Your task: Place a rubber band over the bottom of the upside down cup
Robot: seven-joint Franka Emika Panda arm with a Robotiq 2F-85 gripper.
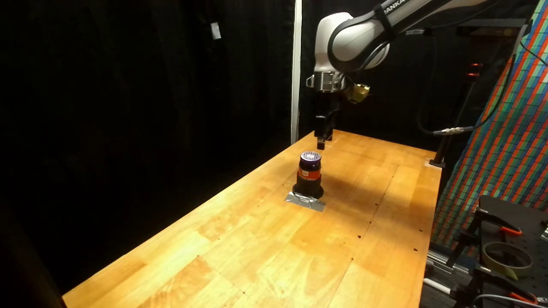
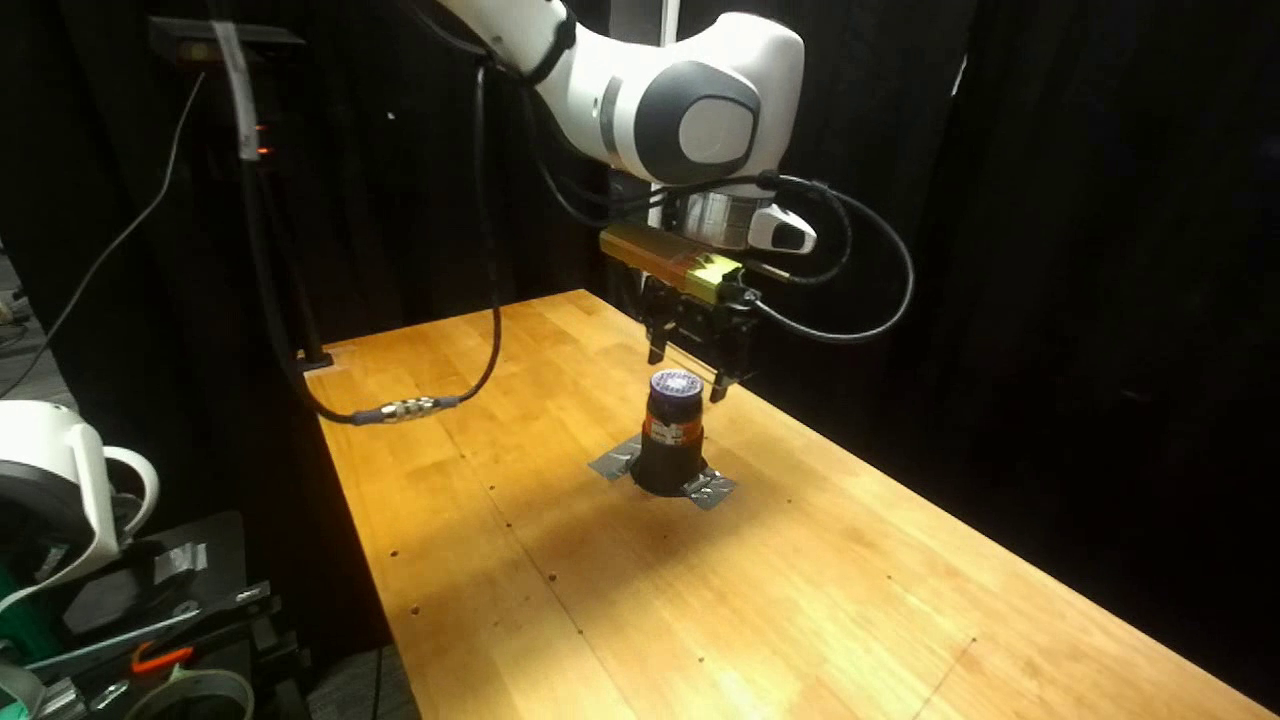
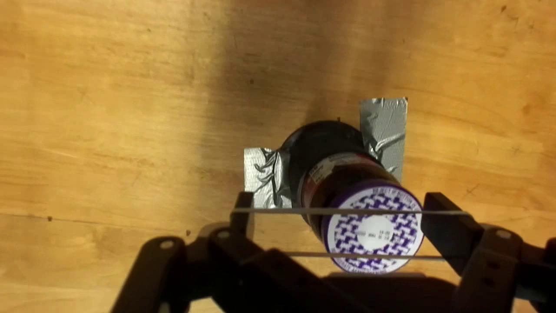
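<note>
The upside down cup (image 1: 309, 174) has an orange-red label with a pale patch. It also shows in an exterior view (image 2: 673, 430) and the wrist view (image 3: 343, 174). Its round purple-and-white top (image 3: 375, 232) faces up, and its lower end sits in a black flared base (image 3: 321, 134). My gripper (image 3: 339, 208) is open, its fingers spread apart above the cup. A thin rubber band (image 3: 286, 211) is stretched between the fingers. Its two strands cross over the top in the wrist view, which lies nearer the right-hand finger. In both exterior views (image 1: 324, 143) (image 2: 687, 374) the fingertips appear just above and behind the cup.
Silver tape strips (image 1: 306, 201) (image 2: 710, 490) fix the base to the wooden table (image 1: 274, 256). A black cable (image 2: 490, 250) hangs beside the arm. A dark side cart (image 1: 513, 231) with a tape roll (image 1: 507, 259) stands beyond the table edge.
</note>
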